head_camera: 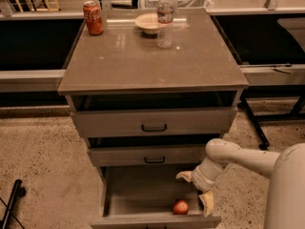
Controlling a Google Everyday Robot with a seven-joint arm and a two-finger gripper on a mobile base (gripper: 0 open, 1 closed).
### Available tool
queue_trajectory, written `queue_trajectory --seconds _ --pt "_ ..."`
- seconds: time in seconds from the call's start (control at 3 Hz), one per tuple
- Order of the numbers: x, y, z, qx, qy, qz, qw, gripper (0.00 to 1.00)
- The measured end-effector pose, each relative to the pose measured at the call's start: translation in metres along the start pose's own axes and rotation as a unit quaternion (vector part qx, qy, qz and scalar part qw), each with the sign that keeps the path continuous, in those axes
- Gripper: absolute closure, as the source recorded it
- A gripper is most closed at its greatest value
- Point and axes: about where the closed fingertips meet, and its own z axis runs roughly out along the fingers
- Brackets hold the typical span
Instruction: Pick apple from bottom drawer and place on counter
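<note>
Red-orange apple (180,207) sits front-right in the open bottom drawer (110,194). Gripper (196,190) hangs just above it, spread wide, empty. Likely light, firm, smooth and prone to rolling, so pinch across its widest middle.

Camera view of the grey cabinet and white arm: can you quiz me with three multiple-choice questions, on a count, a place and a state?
1. How many things stand on the glossy grey-brown counter? A) one B) three C) five
2. Where is the small round red-orange apple? A) on the counter B) on the floor C) in the deep grey bottom drawer
3. What is the two-finger gripper doing? A) hanging open over the bottom drawer B) gripping the apple C) resting on the counter
Answers: 1 B, red soda can, pale bowl, clear water bottle. 2 C, near the drawer's front. 3 A, fingers spread, apple free beside them.
</note>
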Motion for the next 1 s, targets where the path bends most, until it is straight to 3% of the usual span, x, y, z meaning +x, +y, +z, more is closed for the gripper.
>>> queue_trajectory --seconds 0.33,0.67,1.0 --pt "0.023 -0.020 0.002 -0.015 -0.009 -0.080 0.9966 0.00" --pt "0.036 -0.031 -0.001 -0.019 0.016 -0.144 0.9892 0.00" --pt "0.036 -0.031 -0.001 -0.019 0.016 -0.144 0.9892 0.00"
